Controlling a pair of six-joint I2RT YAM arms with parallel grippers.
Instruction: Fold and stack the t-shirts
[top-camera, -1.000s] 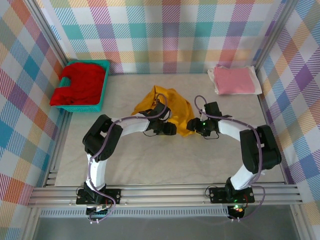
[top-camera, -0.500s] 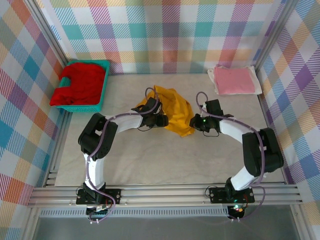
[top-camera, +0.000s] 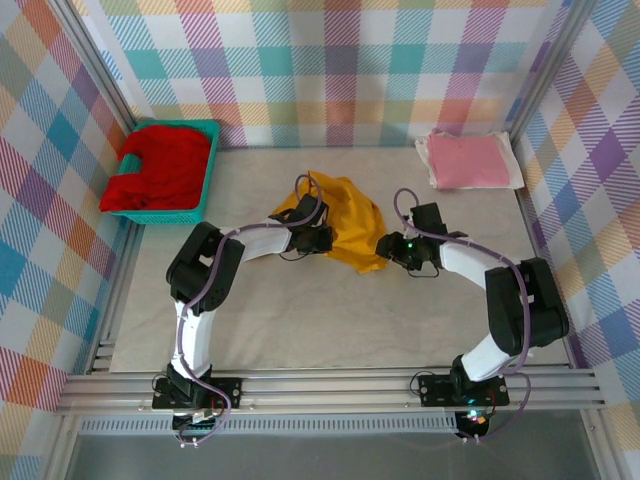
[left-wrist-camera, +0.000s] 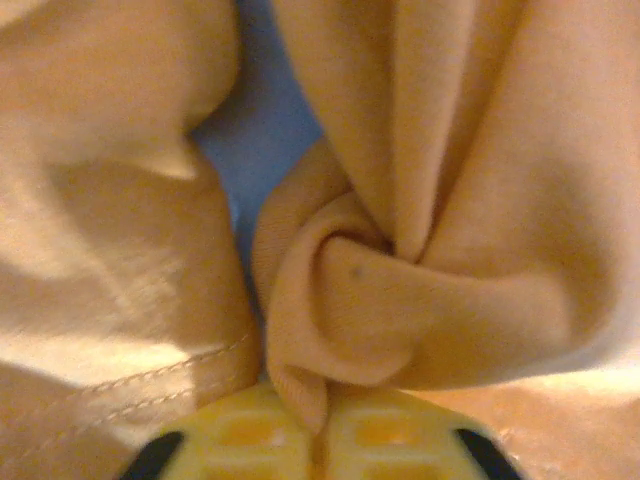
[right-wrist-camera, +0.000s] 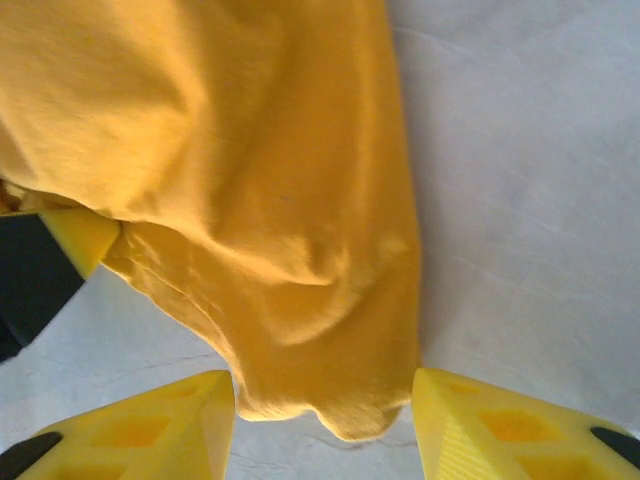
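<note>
Since a second ago the left gripper (top-camera: 318, 238) has drawn back from the near hem of the mustard-yellow t-shirt (top-camera: 350, 222) to its left side, and the right gripper (top-camera: 388, 248) has barely shifted at the shirt's near right corner; from the top camera the shirt lies crumpled mid-table (top-camera: 300, 320) between the two grippers, the folded pink t-shirt (top-camera: 470, 160) sits at the far right corner, and the red t-shirt (top-camera: 160, 165) is heaped in the teal basket (top-camera: 207, 170) at the far left; from the left wrist, the yellow fingers (left-wrist-camera: 240, 440) are pressed together on a bunched fold of the yellow cloth, which rises in soft ridges above them, with a stitched hem running beside them at lower left; from the right wrist, the fingers (right-wrist-camera: 150, 425) stand wide apart on either side of the shirt's rounded hem tip, which lies on the pale table surface between them, neither pad pressing it.
</note>
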